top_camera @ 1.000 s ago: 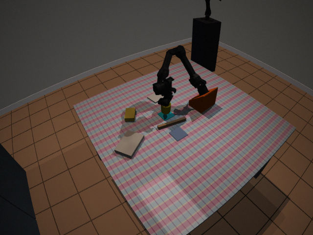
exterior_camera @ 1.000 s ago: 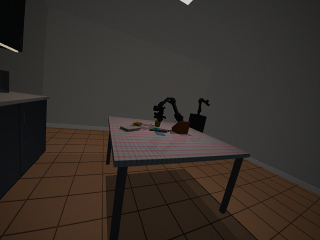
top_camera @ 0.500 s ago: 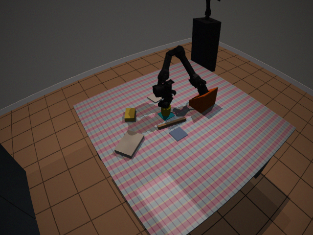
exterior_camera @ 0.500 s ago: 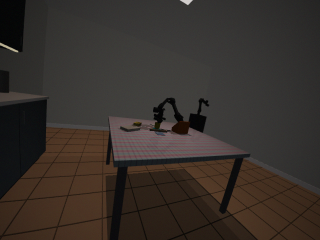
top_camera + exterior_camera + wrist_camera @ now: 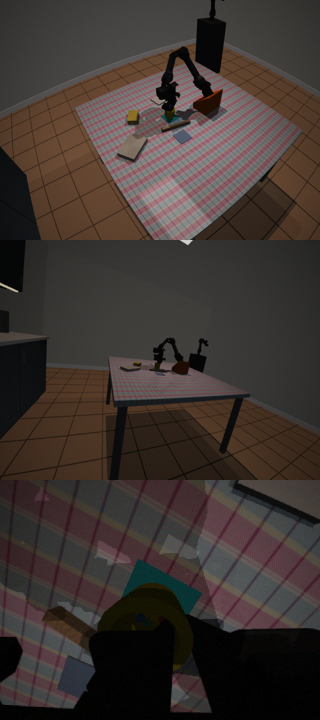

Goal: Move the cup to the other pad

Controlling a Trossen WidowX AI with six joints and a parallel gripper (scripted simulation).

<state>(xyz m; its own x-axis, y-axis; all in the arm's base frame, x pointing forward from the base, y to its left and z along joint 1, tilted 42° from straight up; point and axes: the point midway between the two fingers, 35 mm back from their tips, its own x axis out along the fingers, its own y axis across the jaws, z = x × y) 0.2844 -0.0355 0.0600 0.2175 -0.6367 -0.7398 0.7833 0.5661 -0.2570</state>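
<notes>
A yellow cup stands upright at the teal pad, on it or just above it. Coloured marbles show inside the cup in the wrist view. My gripper comes down from above and is shut on the cup's rim. A pale cream pad lies flat a little behind the cup. The cup's base is hidden by my fingers in the wrist view.
A wooden stick lies just in front of the teal pad, with a blue-grey square beyond it. A yellow block, a tan slab and an orange wedge lie on the checked table.
</notes>
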